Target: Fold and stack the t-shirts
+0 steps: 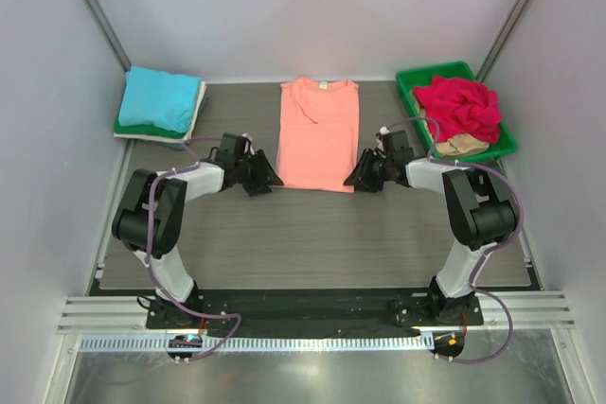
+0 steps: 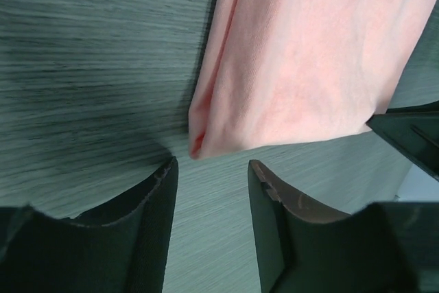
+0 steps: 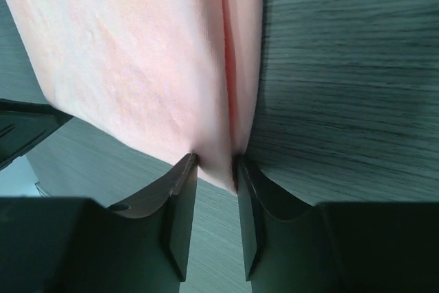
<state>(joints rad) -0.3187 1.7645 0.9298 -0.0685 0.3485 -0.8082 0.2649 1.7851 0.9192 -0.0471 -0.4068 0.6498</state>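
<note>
The salmon-orange t-shirt (image 1: 318, 132) lies flat mid-table, folded into a long strip with its collar at the far end. My left gripper (image 1: 269, 180) sits at the shirt's near left corner (image 2: 206, 138); its jaws are open, and the corner lies just beyond the fingertips without touching them (image 2: 209, 166). My right gripper (image 1: 353, 178) is at the near right corner, with its jaws closed in on the cloth corner (image 3: 216, 149), which touches both fingertips (image 3: 212, 164). A folded stack with a turquoise shirt (image 1: 159, 98) on top lies at the far left.
A green plastic tray (image 1: 414, 79) at the far right holds a crumpled red shirt (image 1: 459, 106) and a beige one (image 1: 461, 146). White walls enclose the table on three sides. Bare wood-grain tabletop (image 1: 312, 234) lies between the shirt and the arm bases.
</note>
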